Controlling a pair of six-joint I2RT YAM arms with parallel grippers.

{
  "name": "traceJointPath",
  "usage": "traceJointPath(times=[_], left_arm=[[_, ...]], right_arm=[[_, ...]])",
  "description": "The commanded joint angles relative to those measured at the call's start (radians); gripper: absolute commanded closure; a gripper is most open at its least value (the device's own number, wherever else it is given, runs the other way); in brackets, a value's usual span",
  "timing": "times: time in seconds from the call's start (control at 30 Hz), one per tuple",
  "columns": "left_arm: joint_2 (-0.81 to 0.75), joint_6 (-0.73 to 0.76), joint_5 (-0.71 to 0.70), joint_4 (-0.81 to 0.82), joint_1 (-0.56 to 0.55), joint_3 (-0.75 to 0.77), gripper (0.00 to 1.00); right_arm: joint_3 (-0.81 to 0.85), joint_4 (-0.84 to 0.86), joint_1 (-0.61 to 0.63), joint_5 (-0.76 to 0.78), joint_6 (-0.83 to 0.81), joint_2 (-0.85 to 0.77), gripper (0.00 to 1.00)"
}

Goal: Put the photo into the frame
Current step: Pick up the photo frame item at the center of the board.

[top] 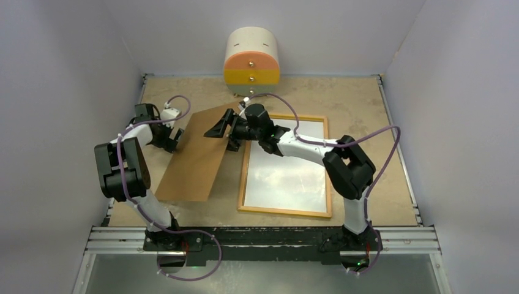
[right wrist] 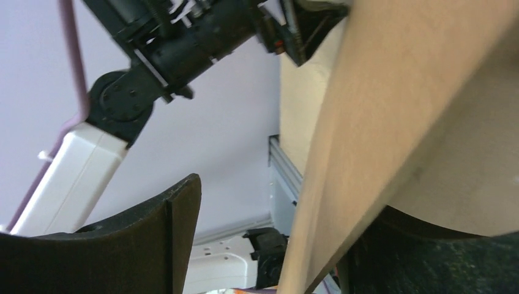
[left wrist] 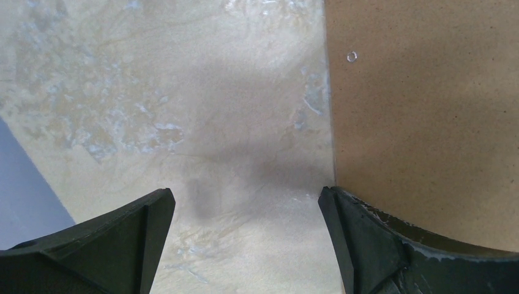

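Note:
The frame (top: 327,165) lies flat at right centre with its wood-coloured back up. A white glossy sheet (top: 284,168) fills it; I cannot tell if it is the photo's white back, and no printed side shows. The brown backing board (top: 196,156) lies left of the frame, its far right corner raised. My right gripper (top: 223,130) is open with the board's right edge (right wrist: 379,122) between its jaws, against one finger (right wrist: 153,245). My left gripper (top: 174,138) is open at the board's left edge (left wrist: 428,110), over the bare table (left wrist: 214,122).
A rounded drawer unit (top: 251,61) in cream, orange and yellow stands at the back centre. A metal rail (top: 263,236) runs along the near edge. Grey walls close in the table on the left, right and back.

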Motion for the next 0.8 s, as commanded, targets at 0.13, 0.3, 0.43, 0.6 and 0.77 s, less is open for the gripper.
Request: traceJointPath(times=[0.13,0.3,0.43,0.6,0.77], left_arm=[[-0.038,-0.048,0.115,-0.208,-0.013,0.124,0.00],[-0.133,-0.047,0.264,-0.262,-0.013,0.223,0.00],[-0.256,0.018,0.463,-0.326,-0.013,0.247,0.00],[-0.479,0.186,0.705,-0.397,-0.013,0.255,0.00],[-0.711,0.291,0.850,-0.424,-0.013,0.268,0.00]], right_arm=[[0.023,-0.363,0.000,0.256,-0.149,-0.205,0.48],[0.066,-0.491,0.000,0.253,-0.162,-0.202,0.92],[0.098,-0.505,-0.005,0.239,-0.147,-0.198,1.00],[0.086,-0.454,-0.032,0.166,-0.041,-0.219,1.00],[0.076,-0.337,-0.052,0.084,0.118,-0.247,1.00]])
